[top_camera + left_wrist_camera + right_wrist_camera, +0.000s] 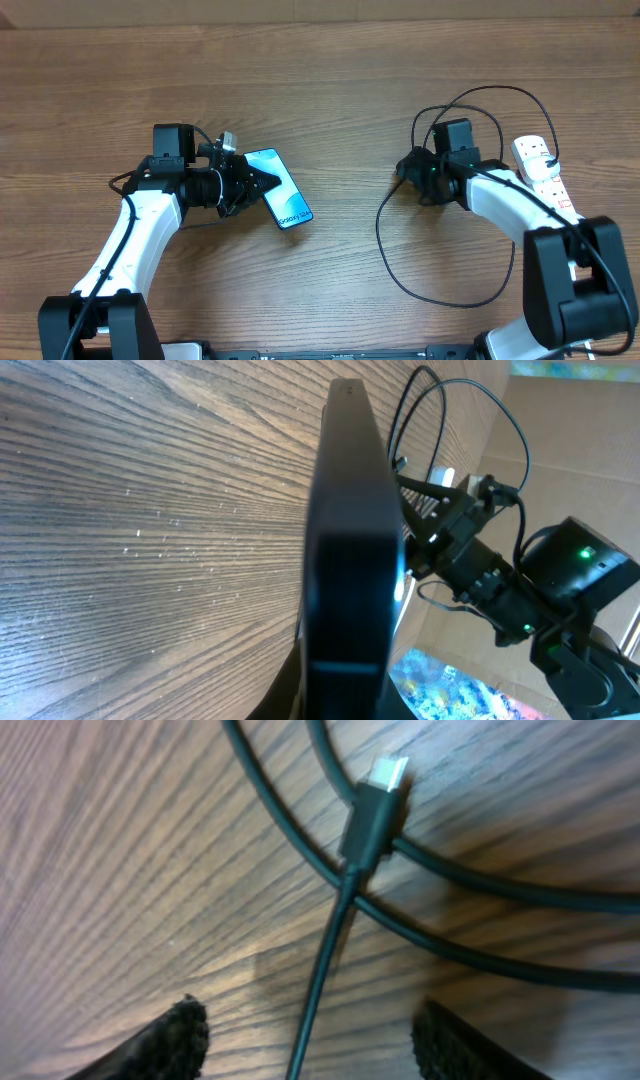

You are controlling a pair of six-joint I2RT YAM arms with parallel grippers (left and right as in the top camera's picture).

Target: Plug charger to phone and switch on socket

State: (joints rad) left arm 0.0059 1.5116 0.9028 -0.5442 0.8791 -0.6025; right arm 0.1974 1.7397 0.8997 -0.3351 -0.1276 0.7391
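Centrally, charger [372,820] lies ahead of the open right tool [320,1045]; left tool [258,181] clamps phone [285,200].

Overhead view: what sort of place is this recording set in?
Probably a robotics lab or test bench: a wood-grain table, a left arm and right arm mounted at its near edge, and a phone, charger cable and power strip laid out.

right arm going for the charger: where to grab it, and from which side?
Pinch the charger on its black plug body, behind the metal tip, coming straight down with fingers across its width. It lies flat atop two cable loops, so stay clear of those.
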